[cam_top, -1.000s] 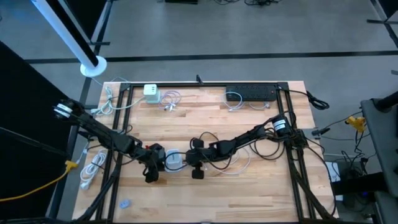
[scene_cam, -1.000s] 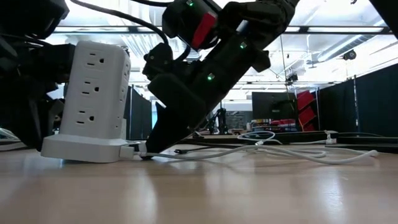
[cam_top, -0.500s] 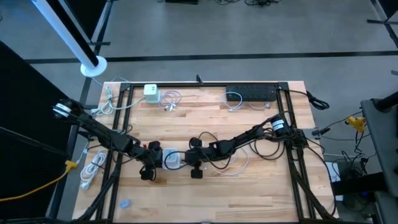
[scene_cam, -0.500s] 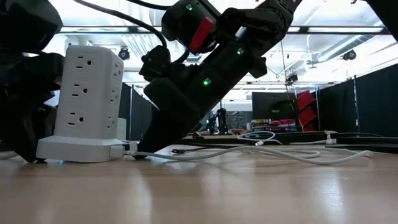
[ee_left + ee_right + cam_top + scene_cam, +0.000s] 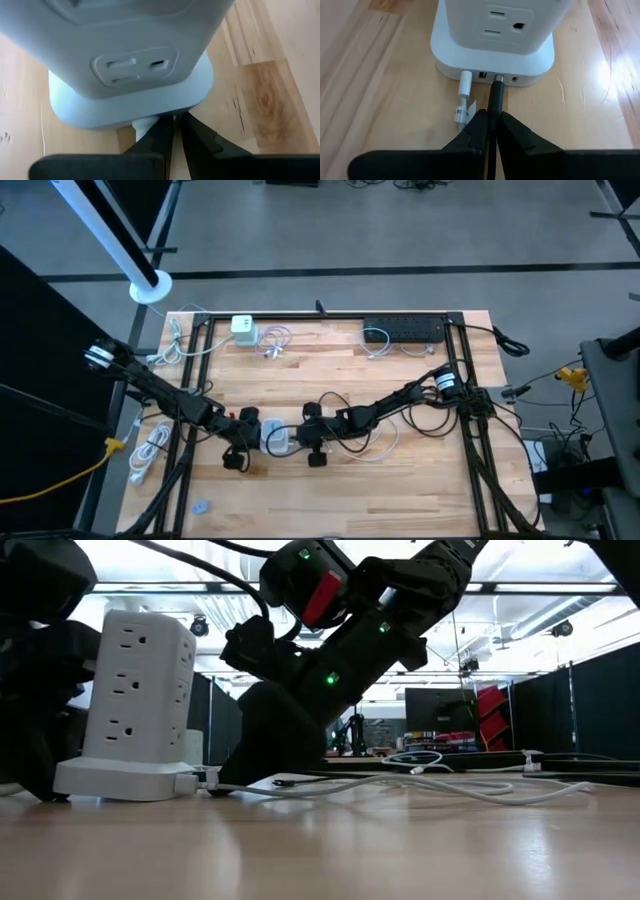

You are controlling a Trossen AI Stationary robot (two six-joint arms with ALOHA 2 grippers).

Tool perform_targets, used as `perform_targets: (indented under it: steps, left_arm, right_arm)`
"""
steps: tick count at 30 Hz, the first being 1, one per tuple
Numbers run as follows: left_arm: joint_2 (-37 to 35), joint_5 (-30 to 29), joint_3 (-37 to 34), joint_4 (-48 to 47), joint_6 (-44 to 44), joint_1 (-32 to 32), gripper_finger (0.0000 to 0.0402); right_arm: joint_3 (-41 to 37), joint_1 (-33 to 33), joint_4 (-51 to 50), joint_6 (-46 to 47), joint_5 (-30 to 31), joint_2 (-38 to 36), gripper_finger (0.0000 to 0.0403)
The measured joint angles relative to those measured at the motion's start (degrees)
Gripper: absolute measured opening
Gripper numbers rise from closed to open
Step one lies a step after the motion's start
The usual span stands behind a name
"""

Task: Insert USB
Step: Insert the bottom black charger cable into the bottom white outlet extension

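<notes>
At the power tower's [image 5: 496,47] base, my right gripper [image 5: 490,127] pinches the black USB plug [image 5: 496,92] (left gripper [image 5: 172,131] closed, bracing); any tilt jams it.

1. The dark left arm reaches in low from its side, its left gripper [image 5: 247,430] near the middle, fingers [image 5: 159,134] almost together.
2. The dark right arm stretches across low, its right gripper [image 5: 300,434] pinched shut, fingers [image 5: 481,129] together.
</notes>
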Motion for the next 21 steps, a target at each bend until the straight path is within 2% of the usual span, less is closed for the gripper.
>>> perform_targets:
  steps: [8,11,18,21]
  left_arm:
    - [0.0,0.0,-0.8,0.4,5.6,0.0,0.0030]
    - [0.0,0.0,-1.0,0.5,7.0,0.0,0.0033]
    - [0.0,0.0,-1.1,0.5,7.1,0.0,0.0032]
    - [-0.2,-0.2,-1.1,0.8,5.6,0.0,0.0035]
  right_arm:
    - [0.0,-0.7,2.5,-0.1,0.4,0.5,0.0016]
    - [0.0,-1.5,3.3,2.1,-1.9,1.2,0.0016]
    - [0.1,-1.4,2.2,1.6,-2.8,0.9,0.0016]
    - [0.3,-1.3,-0.7,0.0,-3.1,-0.6,0.0038]
